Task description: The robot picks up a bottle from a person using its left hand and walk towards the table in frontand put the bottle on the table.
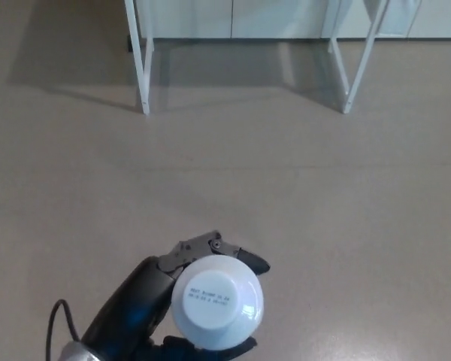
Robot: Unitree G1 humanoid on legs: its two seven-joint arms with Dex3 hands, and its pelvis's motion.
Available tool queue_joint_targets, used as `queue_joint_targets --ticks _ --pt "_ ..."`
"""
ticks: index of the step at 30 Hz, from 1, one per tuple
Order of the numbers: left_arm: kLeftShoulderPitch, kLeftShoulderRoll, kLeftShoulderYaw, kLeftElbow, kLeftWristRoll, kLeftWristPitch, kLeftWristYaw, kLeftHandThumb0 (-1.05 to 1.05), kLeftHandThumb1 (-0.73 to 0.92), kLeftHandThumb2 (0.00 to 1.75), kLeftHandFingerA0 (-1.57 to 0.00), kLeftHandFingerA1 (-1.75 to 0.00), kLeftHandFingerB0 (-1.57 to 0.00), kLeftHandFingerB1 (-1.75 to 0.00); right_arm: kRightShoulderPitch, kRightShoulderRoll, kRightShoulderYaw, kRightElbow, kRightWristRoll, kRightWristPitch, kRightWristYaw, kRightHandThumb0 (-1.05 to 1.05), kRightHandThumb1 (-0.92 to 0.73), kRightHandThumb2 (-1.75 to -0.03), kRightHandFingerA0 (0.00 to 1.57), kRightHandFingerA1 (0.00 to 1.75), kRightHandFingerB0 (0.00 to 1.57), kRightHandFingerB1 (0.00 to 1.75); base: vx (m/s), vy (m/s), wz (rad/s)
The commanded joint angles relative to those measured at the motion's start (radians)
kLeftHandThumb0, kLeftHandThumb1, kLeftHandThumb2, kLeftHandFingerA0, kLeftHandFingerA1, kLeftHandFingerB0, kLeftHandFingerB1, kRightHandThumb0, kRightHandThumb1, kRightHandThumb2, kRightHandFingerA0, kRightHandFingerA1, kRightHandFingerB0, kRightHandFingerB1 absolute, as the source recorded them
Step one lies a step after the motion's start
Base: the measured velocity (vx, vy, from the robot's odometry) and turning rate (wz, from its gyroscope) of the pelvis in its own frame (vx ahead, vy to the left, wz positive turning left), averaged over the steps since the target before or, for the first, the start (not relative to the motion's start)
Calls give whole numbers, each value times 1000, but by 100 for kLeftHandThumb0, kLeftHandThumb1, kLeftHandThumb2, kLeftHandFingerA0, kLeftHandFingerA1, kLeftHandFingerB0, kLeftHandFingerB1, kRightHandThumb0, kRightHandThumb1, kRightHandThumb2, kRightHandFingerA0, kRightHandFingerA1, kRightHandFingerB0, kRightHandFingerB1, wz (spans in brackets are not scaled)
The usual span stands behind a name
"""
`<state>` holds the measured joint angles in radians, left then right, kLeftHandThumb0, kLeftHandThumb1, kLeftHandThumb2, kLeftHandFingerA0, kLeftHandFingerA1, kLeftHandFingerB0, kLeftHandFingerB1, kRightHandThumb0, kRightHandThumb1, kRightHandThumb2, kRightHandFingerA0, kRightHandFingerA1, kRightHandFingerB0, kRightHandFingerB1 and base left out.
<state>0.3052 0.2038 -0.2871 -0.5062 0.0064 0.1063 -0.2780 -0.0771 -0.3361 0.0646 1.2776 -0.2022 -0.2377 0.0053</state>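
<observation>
Cable (55,322), black, thin: a loop rising at the lower edge of the view, to the left of the bottle and close beside the forearm.

Left hand (144,295), black, coming in from the lower left corner on a dark forearm with a pale grey cuff: clamped around the bottle. One finger (210,244) curls over the far side of the bottle, its tip reaching past the bottle's upper right edge. Another dark digit shows under the near side, along the bottom edge of the view.

Left table leg (140,64), white, slim, slightly slanted: well beyond the bottle and to its upper left, foot on the floor.

Bottle (216,302), white, round, seen end-on: held in the left hand above the floor, its circular face turned up to the camera. Small dark printed text (210,295) sits on that face, too fine to read.

Cabinet fronts (233,16), pale, flat panels: far beyond the bottle, along the top edge.

Right table leg (358,64), white, two bars meeting at one foot: well beyond the bottle, to its upper right.

Floor (338,218), beige, smooth: all around and beneath the bottle, with soft shadows near both table legs.
</observation>
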Motion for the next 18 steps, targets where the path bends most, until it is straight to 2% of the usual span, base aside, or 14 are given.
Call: queue_joint_targets --ticks 1,6,8,13,18 --pt "-19 -17 19 12 -25 -3 4 -26 82 67 -107 -138 -74 -109 -4 -22 1 2 -7 -1 11 -51 -75 -63 63 45 54 40 269 -191 14" --pt "-19 -9 34 45 -29 -24 -12 -25 83 67 -103 -138 -71 -113 -1 -25 15 5 -19 -3 10 -52 -75 -63 64 44 54 39 343 -189 32" --pt "-20 -9 40 65 -35 -43 -19 -26 83 67 -105 -136 -73 -107 -1 -24 17 6 -18 -1 12 -51 -76 -63 64 44 52 39 432 -106 21" --pt "-21 -8 49 73 -34 -14 -19 -34 80 65 -108 -134 -75 -103 -1 -25 23 6 -21 -2 14 -52 -76 -63 64 45 52 39 342 -106 -1" --pt "-24 -8 51 78 -11 -21 -6 -32 80 65 -108 -135 -76 -105 -3 -29 34 4 -32 -9 10 -52 -77 -64 65 45 53 39 371 85 -19"
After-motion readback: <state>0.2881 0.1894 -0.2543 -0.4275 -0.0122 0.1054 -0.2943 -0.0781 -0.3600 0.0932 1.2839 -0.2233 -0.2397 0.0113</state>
